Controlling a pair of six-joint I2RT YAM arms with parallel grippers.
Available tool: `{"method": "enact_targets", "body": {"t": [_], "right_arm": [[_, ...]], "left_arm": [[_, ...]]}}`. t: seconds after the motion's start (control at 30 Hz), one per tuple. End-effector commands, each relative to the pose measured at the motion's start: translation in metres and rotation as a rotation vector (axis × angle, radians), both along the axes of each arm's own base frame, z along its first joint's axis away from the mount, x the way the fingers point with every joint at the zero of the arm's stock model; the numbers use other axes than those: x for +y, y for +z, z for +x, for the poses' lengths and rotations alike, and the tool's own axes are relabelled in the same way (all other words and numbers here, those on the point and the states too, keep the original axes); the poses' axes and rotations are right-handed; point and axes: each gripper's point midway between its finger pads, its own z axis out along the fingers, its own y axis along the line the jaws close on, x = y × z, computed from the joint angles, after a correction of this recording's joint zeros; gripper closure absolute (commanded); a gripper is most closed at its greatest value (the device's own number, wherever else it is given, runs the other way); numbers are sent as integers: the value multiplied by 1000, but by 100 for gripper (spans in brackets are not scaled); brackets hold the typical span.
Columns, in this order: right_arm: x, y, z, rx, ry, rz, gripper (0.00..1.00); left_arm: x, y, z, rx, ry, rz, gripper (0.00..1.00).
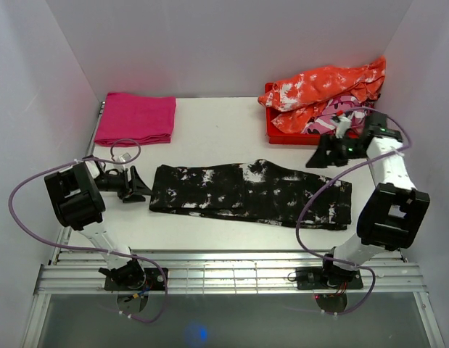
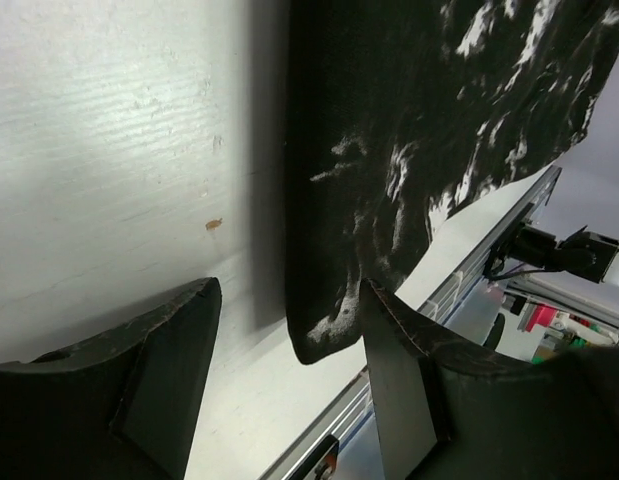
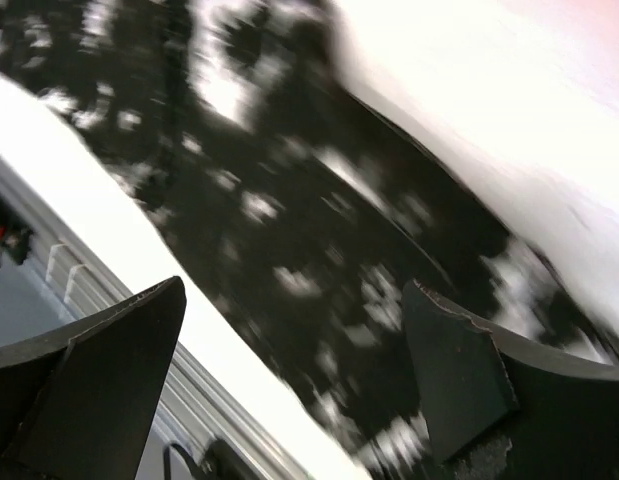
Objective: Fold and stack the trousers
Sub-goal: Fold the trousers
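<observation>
Nearest the camera, a metal rail runs along the near edge of the white table and carries the bases of both arms.

Just beyond it, across the middle of the table, lie the trousers. They are stretched out flat as one long band from left to right. The fabric is soft and black, mottled with white splotches that are thickest toward the middle and the right end. The far edge bulges up a little near the middle, and the right end sits slightly nearer than the left. The left wrist view shows the left end's edge as thick and slightly rolled, with its near corner resting on the table.

The left gripper is low at the table, just beside the left end. Its jaws stand apart with that corner of fabric lying loose in the gap, and neither finger pinches it. The right gripper is raised above the far right part of the trousers. Its jaws are spread wide and hold nothing, and the blurred right wrist view shows mottled cloth below it.

At the far left lies a folded magenta cloth. At the far right, a red bin holds an orange-and-white garment.
</observation>
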Motion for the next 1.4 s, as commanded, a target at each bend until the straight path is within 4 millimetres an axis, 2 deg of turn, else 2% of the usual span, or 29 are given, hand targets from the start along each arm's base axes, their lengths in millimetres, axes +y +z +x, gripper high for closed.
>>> {"method": "enact_targets", "body": {"t": [0.0,0.03,0.07,0.1,0.23,0.33,0.43,0.53,0.63,0.67,0.7,0.77,0.8,1.07,1.23,1.37], "right_arm": [[-56,-9,-47,110,-48,-63,6],[-81,-11,-51,120,-119,-72,6],[-94,-16,-59,137,-137,-85,7],[-121,-23,-67,167,-213,-131,7],[-167,-47,-92,233,-314,-179,7],[-184,-62,-105,289,-359,-160,6],[-191,-76,-110,340,-388,-114,6],[-192,-86,-113,376,-404,-89,6],[-192,-97,-114,406,-421,-65,7],[-192,-101,-113,412,-426,-61,9],[-191,-104,-112,410,-428,-56,10],[-189,-111,-112,409,-441,-41,10],[-186,-112,-110,404,-446,-21,10],[-156,-121,-93,408,-454,169,8],[-120,-124,-76,412,-399,227,3],[-89,-124,-62,397,-349,226,2]], "left_arm": [[5,-3,20,-109,14,8,31],[3,-6,21,-106,14,-8,32],[2,-7,22,-103,23,-21,32],[1,-10,25,-111,28,-40,34],[-1,-18,32,-99,49,-84,40],[-6,-21,42,-96,60,-115,41],[-13,-26,47,-83,62,-144,43],[-17,-30,48,-62,64,-173,48],[-19,-30,48,-58,66,-191,71],[-19,-28,47,-56,67,-197,75],[-19,-23,48,-65,68,-198,84],[-19,-12,48,-67,74,-214,96],[-12,1,52,-95,86,-206,100],[25,76,64,-189,132,-138,100],[37,110,69,-234,126,-58,100],[38,149,74,-276,131,-53,100]]}}
